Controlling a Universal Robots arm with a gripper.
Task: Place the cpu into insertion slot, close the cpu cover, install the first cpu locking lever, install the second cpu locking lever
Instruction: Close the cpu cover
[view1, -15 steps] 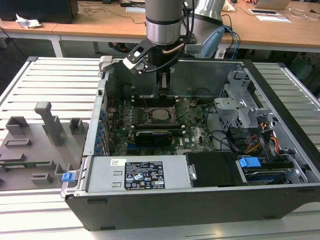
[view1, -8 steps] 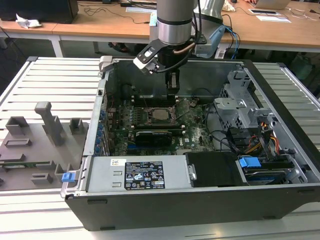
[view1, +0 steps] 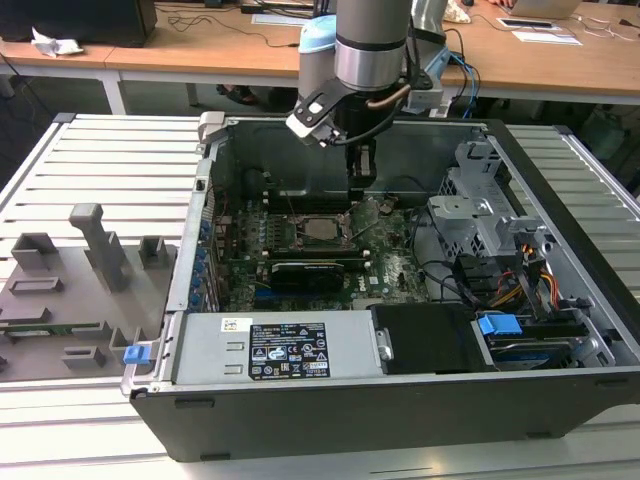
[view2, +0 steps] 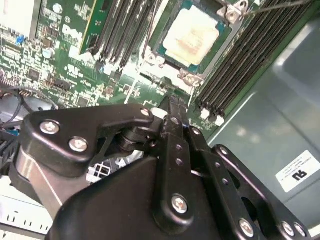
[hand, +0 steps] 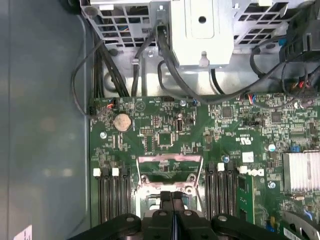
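Starting at the exterior view's left, a grey holder tray (view1: 60, 290) sits on the slatted table (view1: 120, 150), and a blue clip (view1: 137, 353) hangs at the corner of the open computer case (view1: 330, 430). Moving in, there's the labelled power supply (view1: 285, 350) along the near wall. Beyond it a long black card (view1: 305, 270) stands on the green board (view1: 395, 270). And there's the chip: the cpu (view1: 322, 228) is seated in the insertion slot (view1: 297, 230), silver face up. The second wrist view gives a closer look, with the cpu (view2: 192, 36) clear of the cpu cover (view2: 159, 59), which is still open beside it, and banks of memory slots (view2: 120, 30) on either side. A thin lever rod (view2: 272, 6) runs off from one corner of the frame. Now the arm (view1: 372, 45) comes straight down into the case. The gripper (view1: 362, 190) hangs just beside the slot's edge toward the exterior view's right. Both wrist views show the gripper (view2: 173, 102) (hand: 172, 196) with its fingers (hand: 165, 215) pressed together and nothing between them. Whether the tip touches the board, I cannot tell. Further right, cables (view1: 450, 280) loop past the metal drive cage (view1: 480, 215). A blue latch (view1: 498, 325) closes out the far side.
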